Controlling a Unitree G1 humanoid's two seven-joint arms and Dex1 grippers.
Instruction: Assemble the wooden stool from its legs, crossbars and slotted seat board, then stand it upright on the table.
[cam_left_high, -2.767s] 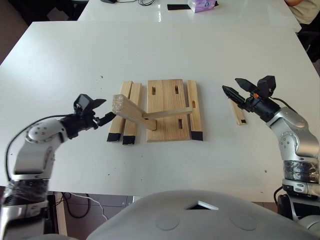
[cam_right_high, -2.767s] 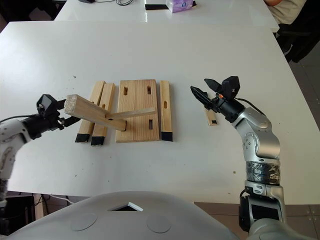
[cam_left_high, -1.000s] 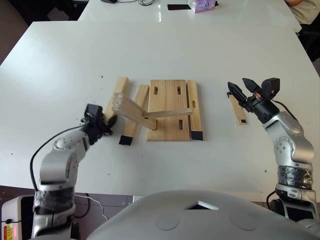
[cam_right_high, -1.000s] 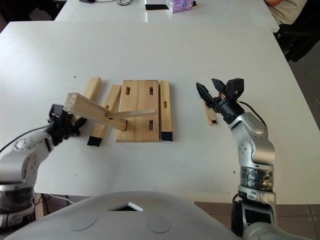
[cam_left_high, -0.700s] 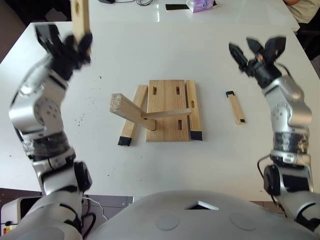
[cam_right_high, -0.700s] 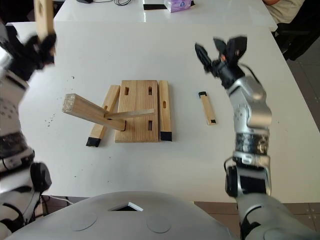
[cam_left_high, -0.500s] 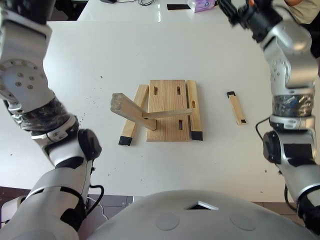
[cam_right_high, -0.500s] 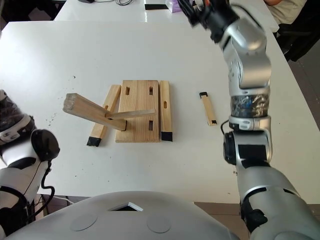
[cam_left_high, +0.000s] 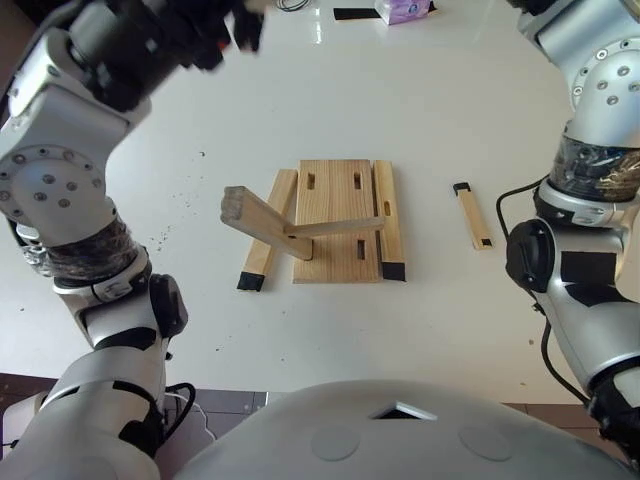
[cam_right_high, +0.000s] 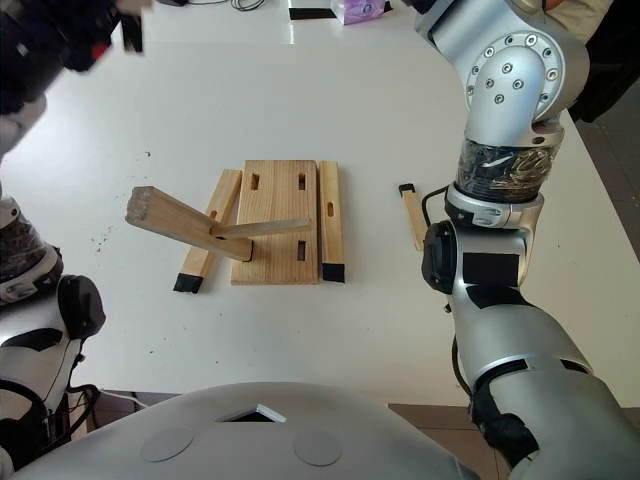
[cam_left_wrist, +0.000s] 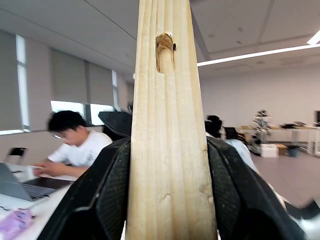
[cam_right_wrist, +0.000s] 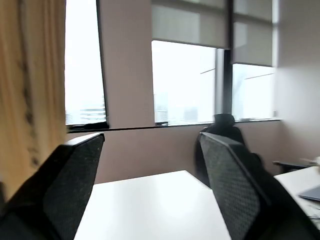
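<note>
**Findings**

- The slotted seat board (cam_left_high: 338, 205) is a flat rectangle of pale wood cut with four short slots. It lies at the middle of the white tabletop (cam_left_high: 400, 110), somewhat toward the near edge.
- A square-section tilted leg (cam_left_high: 255, 215) rises over the board's left side, its rough-cut end up and pointing toward the tabletop's left edge.
- A thin crossbar (cam_left_high: 340, 225) is joined to the tilted leg's lower part and runs rightward above the board.
- A flat leg (cam_left_high: 257, 262) lies angled just beside the board's left side, passing under the tilted leg. Its near end is capped in black.
- A second flat leg (cam_left_high: 387, 215) lies along the board's right side, also black-capped at the near end.
- A short crossbar (cam_left_high: 472, 215), black at both ends, lies well apart toward the right edge.
- The left hand (cam_left_wrist: 169, 144) is held high, with its black fingers (cam_left_wrist: 115, 190) clamped on a held leg (cam_left_wrist: 167, 90). This leg has lengthwise grain and a small mortise.
- The right hand (cam_right_wrist: 150, 145) is also high, with its fingers (cam_right_wrist: 75, 180) apart and nothing between them.
</note>
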